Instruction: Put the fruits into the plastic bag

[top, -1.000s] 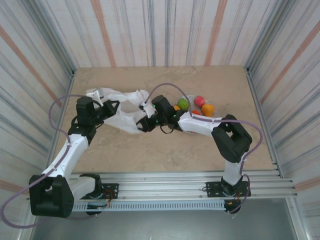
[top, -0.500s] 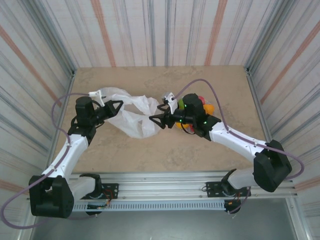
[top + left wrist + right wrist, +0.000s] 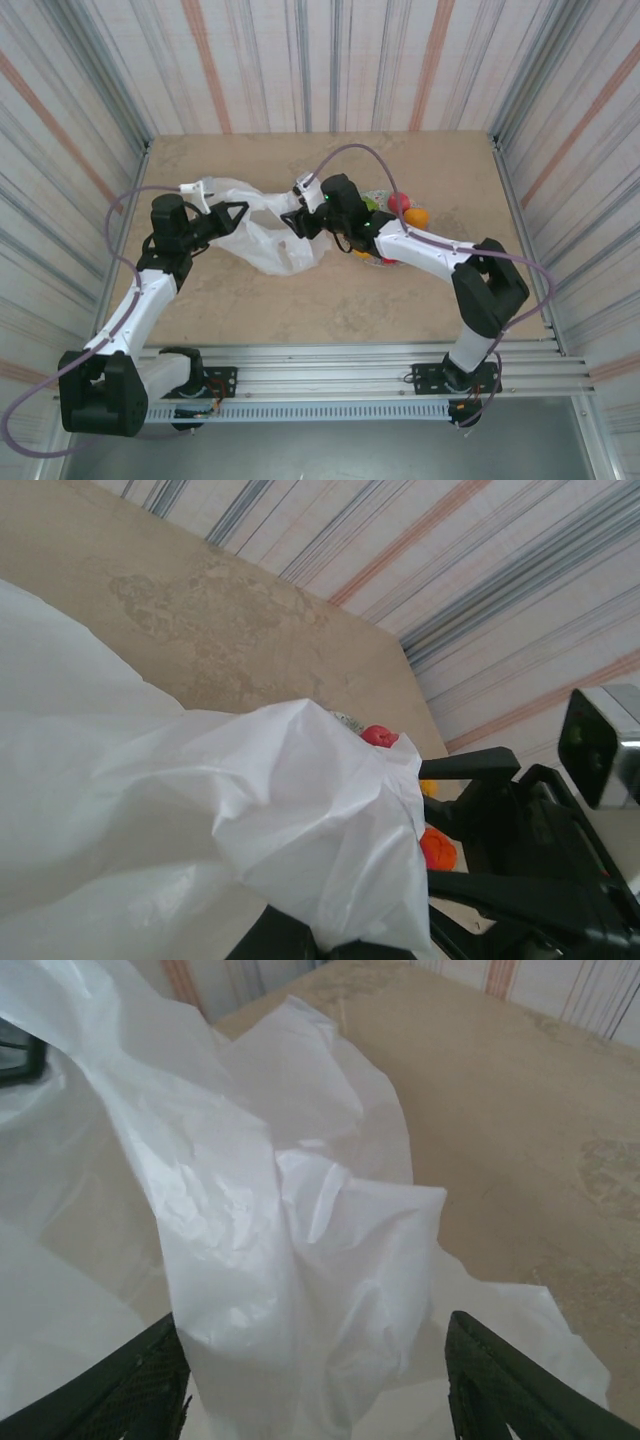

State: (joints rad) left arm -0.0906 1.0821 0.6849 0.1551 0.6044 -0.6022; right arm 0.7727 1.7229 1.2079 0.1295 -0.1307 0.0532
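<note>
Plastic bag (image 3: 265, 238) is kept pinched at its 9 o'clock side by the closed left tool (image 3: 237, 210). The right tool (image 3: 296, 218) is spread wide around the bag's 3 o'clock bunch, and the fruits (image 3: 408, 210) are parked further toward 3 o'clock on the worktop (image 3: 300, 300).

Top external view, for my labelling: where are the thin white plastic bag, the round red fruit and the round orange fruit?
thin white plastic bag (image 3: 268, 245), top view, crumpled middle.
round red fruit (image 3: 399, 202), top view, its top.
round orange fruit (image 3: 416, 217), top view, centre.
</note>
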